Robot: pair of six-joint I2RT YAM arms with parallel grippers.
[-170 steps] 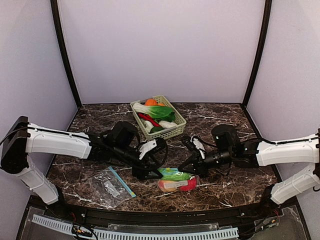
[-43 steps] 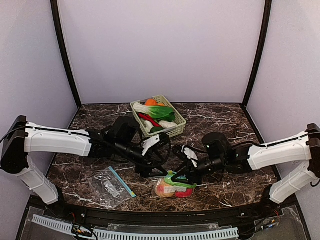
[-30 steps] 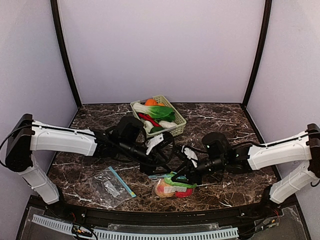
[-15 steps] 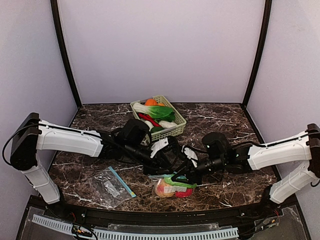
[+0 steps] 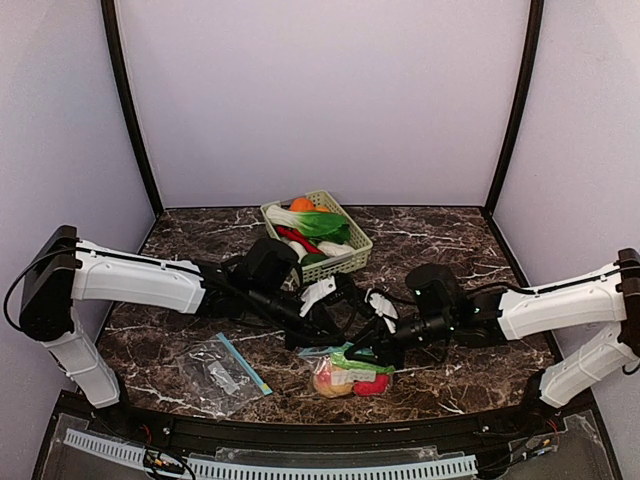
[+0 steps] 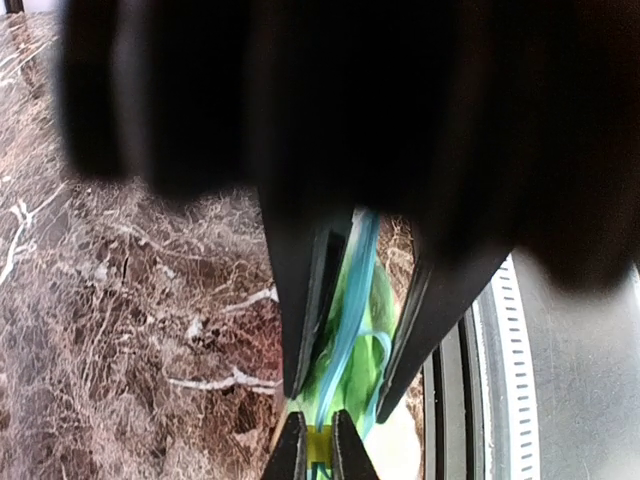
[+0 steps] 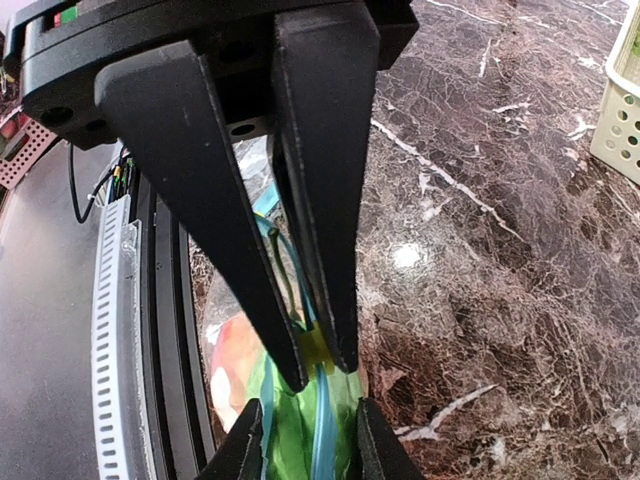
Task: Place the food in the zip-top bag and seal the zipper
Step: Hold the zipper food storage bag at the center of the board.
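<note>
one dark veined marble table [image 5: 450,240] inside pale lilac walls [image 5: 320,100]

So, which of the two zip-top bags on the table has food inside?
The bag between the two claws, holding green and red food; the other bag, at the left, lies flat without food.

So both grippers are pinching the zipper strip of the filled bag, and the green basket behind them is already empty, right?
Not quite: the top external view shows the green basket holding greens, a red chilli and an orange. Both the left gripper and right gripper pinch the filled bag at its zipper strip.
</note>
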